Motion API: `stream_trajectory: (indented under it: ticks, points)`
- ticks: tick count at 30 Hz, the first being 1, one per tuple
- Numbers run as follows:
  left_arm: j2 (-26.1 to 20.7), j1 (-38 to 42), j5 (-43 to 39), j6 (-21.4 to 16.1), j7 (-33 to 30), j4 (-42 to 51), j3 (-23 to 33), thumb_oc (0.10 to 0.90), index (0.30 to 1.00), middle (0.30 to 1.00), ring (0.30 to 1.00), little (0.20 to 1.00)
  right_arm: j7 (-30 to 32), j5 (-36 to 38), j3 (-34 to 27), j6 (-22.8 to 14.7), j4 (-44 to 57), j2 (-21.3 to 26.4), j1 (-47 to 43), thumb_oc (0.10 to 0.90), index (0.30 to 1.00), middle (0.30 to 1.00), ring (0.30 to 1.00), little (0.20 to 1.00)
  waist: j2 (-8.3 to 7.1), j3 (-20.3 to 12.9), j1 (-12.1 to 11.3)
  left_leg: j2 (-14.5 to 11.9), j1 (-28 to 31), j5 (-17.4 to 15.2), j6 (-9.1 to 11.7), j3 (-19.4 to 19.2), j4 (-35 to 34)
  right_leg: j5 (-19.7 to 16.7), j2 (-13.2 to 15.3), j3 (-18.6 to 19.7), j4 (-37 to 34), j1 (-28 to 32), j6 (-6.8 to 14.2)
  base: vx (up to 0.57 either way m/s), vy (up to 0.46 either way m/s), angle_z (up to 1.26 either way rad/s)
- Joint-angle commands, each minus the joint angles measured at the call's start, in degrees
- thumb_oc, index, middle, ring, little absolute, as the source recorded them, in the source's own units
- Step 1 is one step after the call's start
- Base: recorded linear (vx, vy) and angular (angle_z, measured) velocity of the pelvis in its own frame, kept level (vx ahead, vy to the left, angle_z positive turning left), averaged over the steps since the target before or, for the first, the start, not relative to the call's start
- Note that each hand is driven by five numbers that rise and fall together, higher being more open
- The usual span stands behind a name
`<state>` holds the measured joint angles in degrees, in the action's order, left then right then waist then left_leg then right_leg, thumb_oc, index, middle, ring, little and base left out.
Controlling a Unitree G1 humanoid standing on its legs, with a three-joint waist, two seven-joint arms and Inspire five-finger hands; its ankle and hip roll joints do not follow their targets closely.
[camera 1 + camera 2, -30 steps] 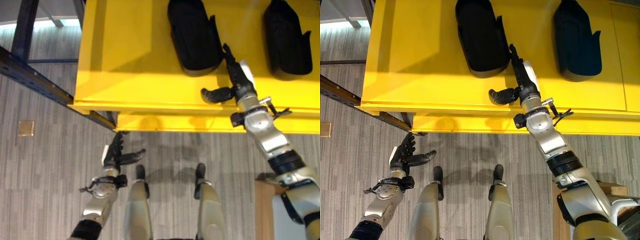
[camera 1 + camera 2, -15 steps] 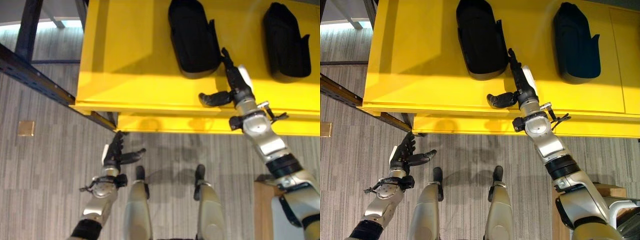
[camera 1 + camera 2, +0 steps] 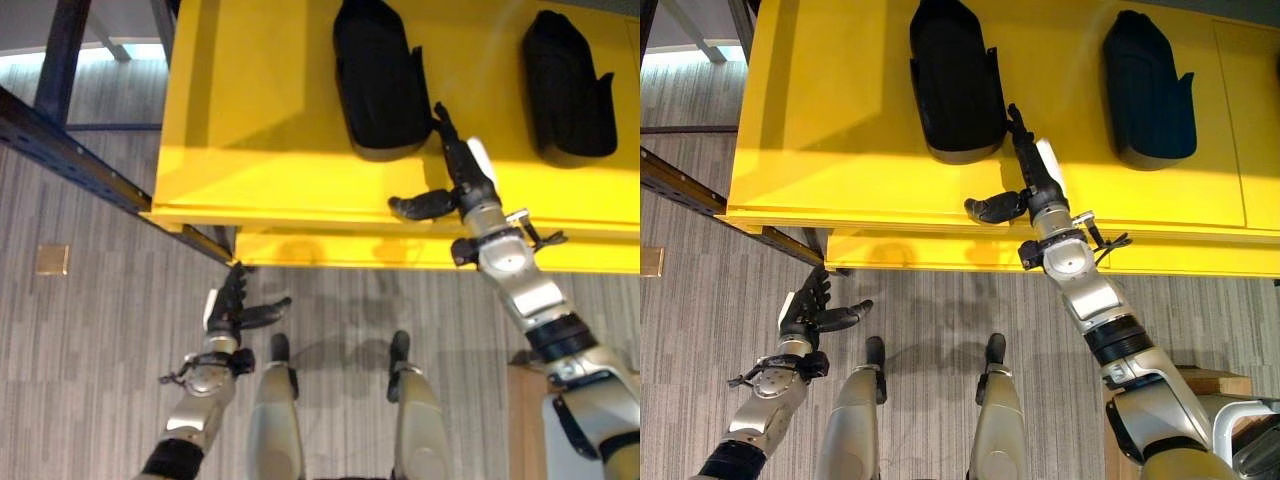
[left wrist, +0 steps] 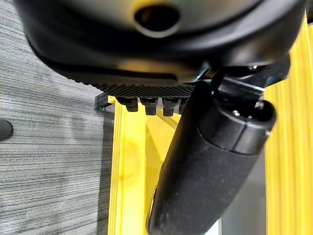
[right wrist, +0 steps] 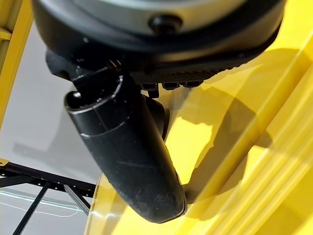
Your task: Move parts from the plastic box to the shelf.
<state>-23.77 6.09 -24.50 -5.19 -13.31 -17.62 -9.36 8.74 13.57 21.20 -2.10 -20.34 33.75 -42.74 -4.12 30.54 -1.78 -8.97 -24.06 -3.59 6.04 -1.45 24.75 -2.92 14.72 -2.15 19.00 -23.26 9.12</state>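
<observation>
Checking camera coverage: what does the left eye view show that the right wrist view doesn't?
Left eye view alone: two black moulded plastic parts lying on the yellow shelf, the open left hand low over the grey striped floor, and a small tan square on that floor.
Right wrist view alone: a dark frame beyond the shelf's edge.
Both: the open right hand over the yellow shelf.

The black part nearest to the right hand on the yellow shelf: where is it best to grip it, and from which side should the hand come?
Probably the black part by its rounded near end, approached from the shelf front edge. It lies lengthwise, that end facing the robot, beside the open right hand.
</observation>
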Motion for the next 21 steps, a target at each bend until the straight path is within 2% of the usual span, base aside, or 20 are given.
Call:
stream_trajectory:
  ticks: [1, 21]
  points:
    - [-1.6, -1.2, -0.6, -4.4, -1.0, 3.8, 0.3, 0.9, 1.0, 1.0, 1.0, 1.0, -2.4, 1.6, 2.1, -2.6, 5.0, -4.1, 3.2, 0.9, 1.0, 1.0, 1.0, 1.0, -2.02, -5.8, -1.4, -0.4, 1.8, -1.1, -0.1, 1.1, 0.2, -2.5, 1.7, 0.8, 0.4, 0.1, 1.2, 0.0, 0.0, 0.0]
    - [-1.6, -1.5, -0.2, -4.2, -1.0, 4.5, 0.4, 0.9, 1.0, 1.0, 1.0, 1.0, -2.0, 1.7, 1.5, -2.7, 6.3, -5.3, 5.0, 0.9, 1.0, 1.0, 1.0, 1.0, -2.11, -6.2, -1.5, -0.4, 1.9, -0.9, -0.2, 1.4, 0.2, -2.6, 1.7, 0.6, 0.2, 0.6, 1.2, 0.0, 0.0, 0.0]
